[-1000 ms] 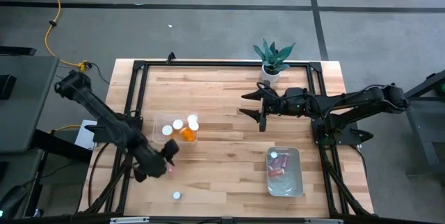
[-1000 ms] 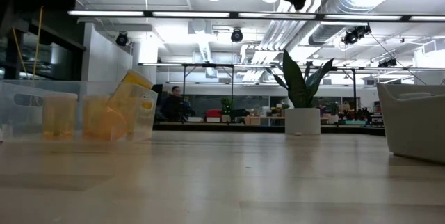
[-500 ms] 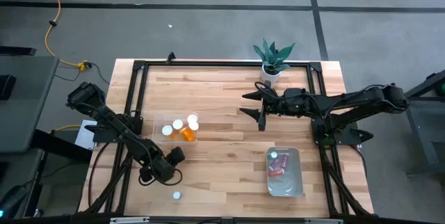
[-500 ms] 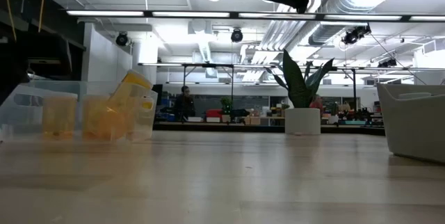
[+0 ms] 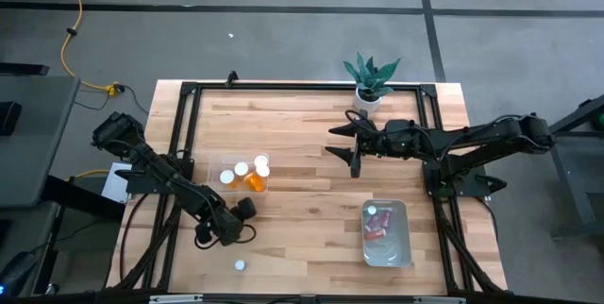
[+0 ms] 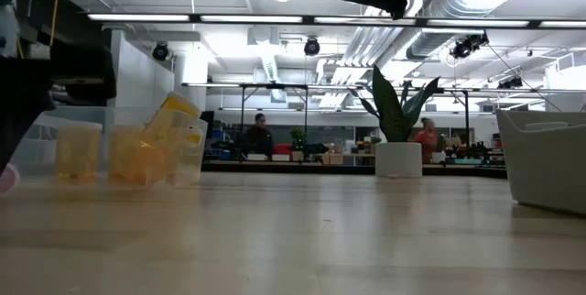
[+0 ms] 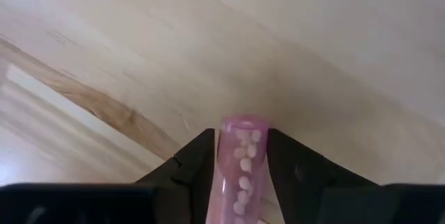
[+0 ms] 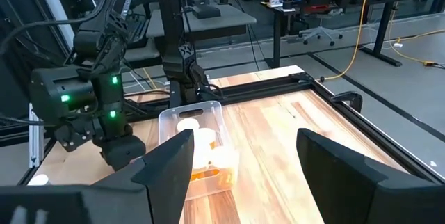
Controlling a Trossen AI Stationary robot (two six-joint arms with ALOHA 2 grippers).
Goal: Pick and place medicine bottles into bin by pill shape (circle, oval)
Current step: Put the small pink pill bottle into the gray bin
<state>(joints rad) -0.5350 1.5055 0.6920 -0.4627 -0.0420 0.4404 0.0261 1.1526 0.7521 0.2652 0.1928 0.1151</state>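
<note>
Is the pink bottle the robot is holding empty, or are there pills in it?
Not empty. The left wrist view shows small pale pills inside the pink bottle, which the left gripper clamps between its fingers.

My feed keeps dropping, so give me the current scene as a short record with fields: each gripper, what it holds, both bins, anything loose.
left gripper: near the table's front left, fingers shut on a pink pill bottle with small pale pills
right gripper: raised above the table's middle rear, fingers open, nothing held
left bin: clear, holds orange bottles with white caps
right bin: holds reddish bottles
loose: a white-capped bottle near the front edge
</note>
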